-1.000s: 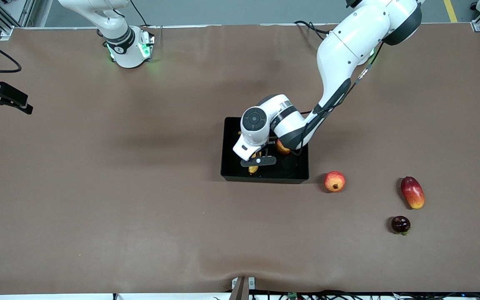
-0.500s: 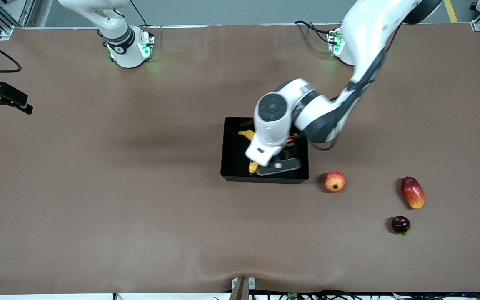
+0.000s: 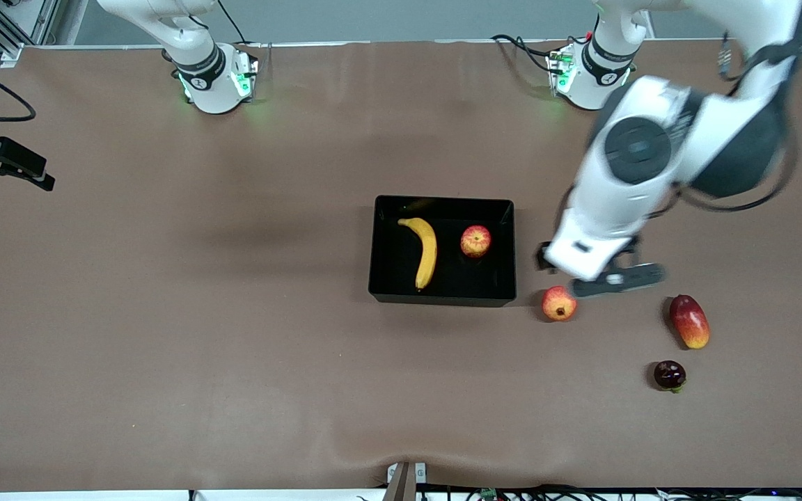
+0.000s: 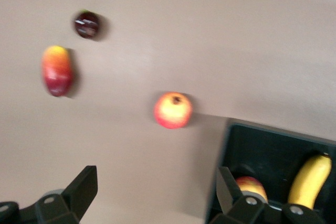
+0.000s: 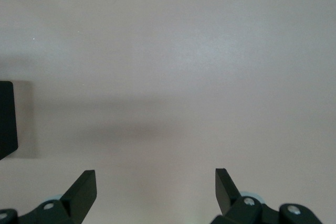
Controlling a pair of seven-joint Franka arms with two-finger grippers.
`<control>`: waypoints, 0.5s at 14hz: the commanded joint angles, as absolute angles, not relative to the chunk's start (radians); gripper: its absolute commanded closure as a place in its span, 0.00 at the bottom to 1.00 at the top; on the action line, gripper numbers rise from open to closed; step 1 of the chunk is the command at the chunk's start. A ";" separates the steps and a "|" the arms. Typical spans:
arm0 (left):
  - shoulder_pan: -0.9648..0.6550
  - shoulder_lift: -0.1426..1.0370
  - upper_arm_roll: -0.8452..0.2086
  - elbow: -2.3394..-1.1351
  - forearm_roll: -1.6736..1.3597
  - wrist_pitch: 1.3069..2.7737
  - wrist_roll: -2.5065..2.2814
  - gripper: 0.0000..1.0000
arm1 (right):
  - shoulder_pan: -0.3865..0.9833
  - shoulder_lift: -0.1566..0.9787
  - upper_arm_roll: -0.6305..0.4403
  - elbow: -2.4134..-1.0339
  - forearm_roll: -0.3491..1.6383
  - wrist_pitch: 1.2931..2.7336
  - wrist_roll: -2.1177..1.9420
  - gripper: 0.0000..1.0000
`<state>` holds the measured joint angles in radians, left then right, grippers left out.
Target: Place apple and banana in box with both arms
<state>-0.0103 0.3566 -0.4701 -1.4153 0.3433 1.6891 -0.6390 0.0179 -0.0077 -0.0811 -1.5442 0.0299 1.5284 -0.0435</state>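
The black box [image 3: 382,278] sits mid-table with the yellow banana [image 3: 427,252] and the red apple [image 3: 475,241] lying side by side in it, untouched. My left gripper [image 3: 597,271] hangs open and empty over the bare table beside the box, toward the left arm's end, just above a round red-yellow fruit. The left wrist view shows the open left gripper [image 4: 156,182], a corner of the box [image 4: 273,148], the banana [image 4: 310,179] and the apple [image 4: 252,186]. My right gripper [image 5: 156,182] waits open over bare table, holding nothing.
Three loose fruits lie toward the left arm's end: a round red-yellow fruit with a dark crown [image 3: 559,303] close beside the box, an oblong red-orange fruit [image 3: 689,321], and a small dark purple fruit [image 3: 670,374] nearest the front camera.
The left gripper opened and let go of the banana in the box, then rose and swung out toward the left arm's end. The right arm has not moved.
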 commanded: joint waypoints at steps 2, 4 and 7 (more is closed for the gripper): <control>0.061 0.233 -0.469 -1.433 0.319 1.637 -0.473 0.00 | 0.008 -0.012 -0.075 -1.546 0.031 1.526 -0.048 0.00; 0.077 0.192 -0.469 -1.433 0.318 1.586 -0.442 0.00 | 0.008 -0.012 -0.075 -1.548 0.031 1.526 -0.048 0.00; 0.107 0.140 -0.463 -1.433 0.318 1.557 -0.324 0.00 | 0.008 -0.012 -0.075 -1.546 0.031 1.526 -0.048 0.00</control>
